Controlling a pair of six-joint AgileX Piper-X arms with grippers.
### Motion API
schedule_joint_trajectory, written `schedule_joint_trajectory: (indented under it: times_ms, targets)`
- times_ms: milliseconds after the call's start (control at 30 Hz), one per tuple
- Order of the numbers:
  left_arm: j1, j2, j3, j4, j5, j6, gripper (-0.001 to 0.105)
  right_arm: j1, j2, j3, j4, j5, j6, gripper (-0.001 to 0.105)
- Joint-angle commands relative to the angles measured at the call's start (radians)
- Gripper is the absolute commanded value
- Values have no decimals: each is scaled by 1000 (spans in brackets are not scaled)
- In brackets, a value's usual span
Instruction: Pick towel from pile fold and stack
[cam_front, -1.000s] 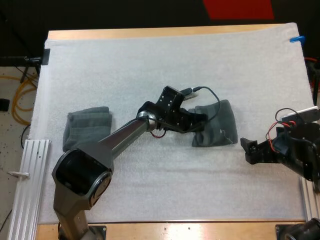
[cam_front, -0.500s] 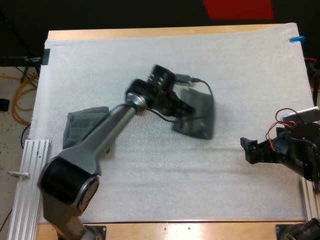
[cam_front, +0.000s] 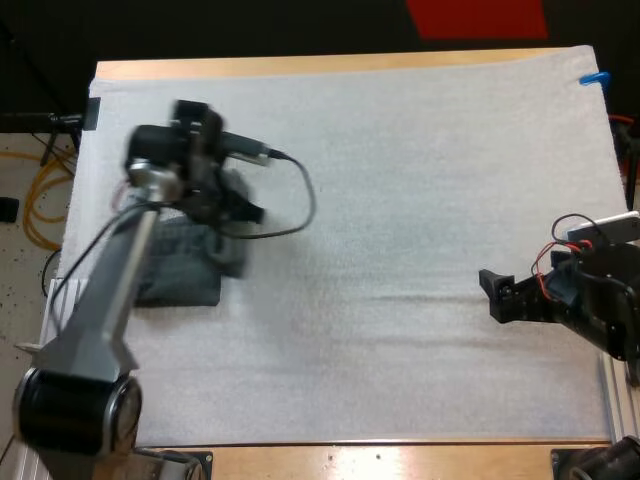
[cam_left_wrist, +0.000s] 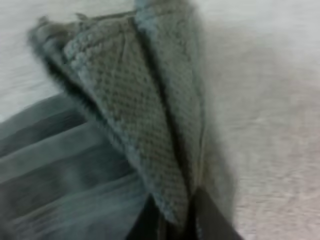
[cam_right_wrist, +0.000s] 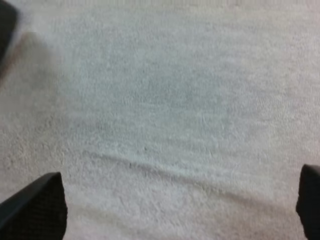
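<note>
Over the stack (cam_front: 172, 280) now, left fingers (cam_left_wrist: 150, 222) have just hauled the pinched towel (cam_left_wrist: 150, 125) across, so probably only the drop's left; right fingers (cam_right_wrist: 35, 207) hang wide open, empty.

Setting: robotics lab or test workshop. Evidence: two robot arms, left arm (cam_front: 100, 290) and right arm (cam_front: 595, 300), stationed at a wooden table (cam_front: 300, 66) covered by a white mat (cam_front: 420, 200); bare aluminium rail (cam_front: 62, 315) at the table's left side; loose yellow cables (cam_front: 35, 200) on a speckled floor (cam_front: 15, 300).
</note>
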Motion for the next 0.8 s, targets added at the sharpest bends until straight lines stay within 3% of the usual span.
schedule_joint_trajectory:
  times_ms: [0,167,400,533,667,767]
  targets:
    - [26,-28,-6,29,-19,11,0,-3,-6,3,-13,-44,3,90]
    - [129,-32,0,59,-6,37,0,-3,-6,7,-32,-199,3,90]
    - [224,-28,74,19,15,39,0,-3,-6,10,-36,-204,3,90]
    - [248,-28,117,-2,15,89,0,-3,-6,10,-36,-204,3,90]
    - [254,-28,157,-43,-46,110,0,-3,-6,10,-36,-209,3,90]
    - [254,-28,172,-68,-77,128,7,-3,-6,10,-36,-215,3,90]
